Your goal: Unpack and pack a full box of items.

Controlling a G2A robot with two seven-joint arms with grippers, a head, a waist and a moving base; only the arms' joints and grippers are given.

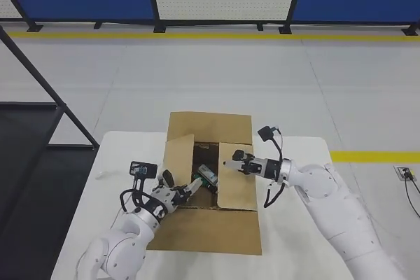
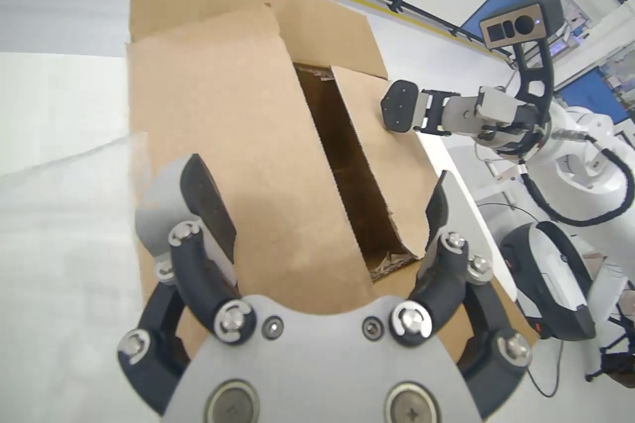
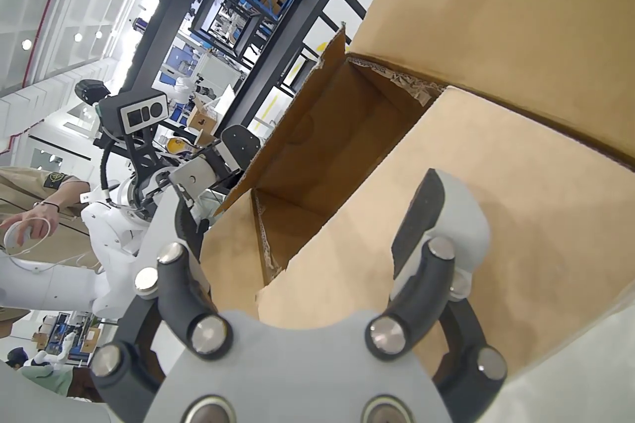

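**A:** Where does the cardboard box (image 1: 208,234) stand?

**B:** In the middle of the white table (image 1: 84,224). Its far and near flaps are folded out. The left flap (image 1: 179,157) is tilted up, and the right flap (image 1: 236,185) lies over part of the opening. A green and white packet (image 1: 208,176) shows in the dark gap between them.

**A:** And the grippers?

**B:** The left gripper (image 2: 317,182) hangs over the left flap with its fingers spread wide, gripping nothing. The right gripper (image 3: 307,202) sits at the inner edge of the right flap, also spread and not clamped on anything.

**A:** What could go wrong from here?

**B:** I think the flaps are the main worry. With nothing holding it, the left flap could drop across the opening and block the reach for the packet. A finger pushing sideways on the cardboard could also slide the whole box along the table. The torn, ragged flap edges might catch a finger pad as well.

**A:** What can't you make out?

**B:** Most of the contents, because the flaps cover them and the inside is dark, so I can't tell how full the box is. I also can't tell whether either gripper's fingers are touching the cardboard or are just above it.
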